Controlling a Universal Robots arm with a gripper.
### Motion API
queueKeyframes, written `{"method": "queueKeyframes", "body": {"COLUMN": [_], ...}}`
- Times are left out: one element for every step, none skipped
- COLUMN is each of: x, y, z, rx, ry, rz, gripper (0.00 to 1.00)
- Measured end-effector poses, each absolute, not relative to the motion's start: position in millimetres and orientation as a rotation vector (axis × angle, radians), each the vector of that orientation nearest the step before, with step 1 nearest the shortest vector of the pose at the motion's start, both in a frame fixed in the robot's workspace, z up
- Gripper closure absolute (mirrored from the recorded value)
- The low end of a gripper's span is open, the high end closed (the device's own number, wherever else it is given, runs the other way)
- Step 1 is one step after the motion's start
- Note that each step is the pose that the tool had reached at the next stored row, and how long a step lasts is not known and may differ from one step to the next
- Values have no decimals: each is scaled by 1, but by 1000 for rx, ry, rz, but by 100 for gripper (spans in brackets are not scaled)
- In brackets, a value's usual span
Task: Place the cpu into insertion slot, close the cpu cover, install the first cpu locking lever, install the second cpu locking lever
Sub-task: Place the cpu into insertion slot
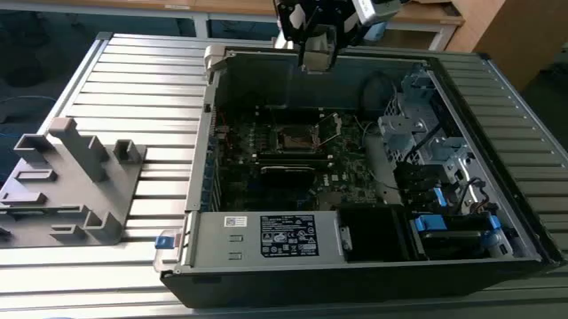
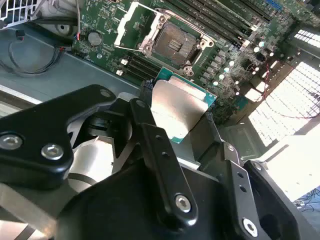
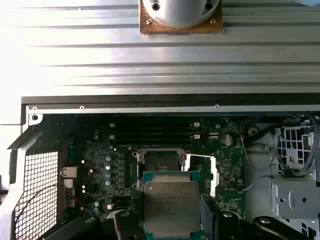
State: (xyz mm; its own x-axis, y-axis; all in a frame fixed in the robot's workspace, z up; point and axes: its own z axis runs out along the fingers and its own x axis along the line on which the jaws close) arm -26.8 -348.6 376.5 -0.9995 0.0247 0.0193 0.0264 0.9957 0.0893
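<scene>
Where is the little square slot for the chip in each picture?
Exterior view: the insertion slot is the dark square mid-motherboard, inside the open computer case.
Second wrist view: the insertion slot lies on the motherboard beyond the held cpu.
First wrist view: it peeks out just behind the held cpu.
Shared landmark: the cpu cover, standing open beside the slot.

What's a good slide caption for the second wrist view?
The hand grips the cpu above the motherboard; the insertion slot is empty and the cpu cover stands open.
</scene>
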Motion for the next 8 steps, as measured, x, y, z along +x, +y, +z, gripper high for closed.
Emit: {"method": "queueKeyframes", "body": {"x": [-27, -27, -27, -27, -27, -27, -27, -27], "y": [-349, -349, -349, -349, -349, -349, -349, -349], "z": [376, 376, 376, 377, 376, 376, 376, 375], "rx": [-40, -40, -40, -40, -40, -40, -40, -40], "ry": [-3120, -3120, -3120, -3120, -3120, -3120, -3120, -3120], "rz": [-140, -140, -140, -140, -140, -140, -140, -140], "gripper": [46, 46, 46, 46, 46, 46, 46, 46]}}
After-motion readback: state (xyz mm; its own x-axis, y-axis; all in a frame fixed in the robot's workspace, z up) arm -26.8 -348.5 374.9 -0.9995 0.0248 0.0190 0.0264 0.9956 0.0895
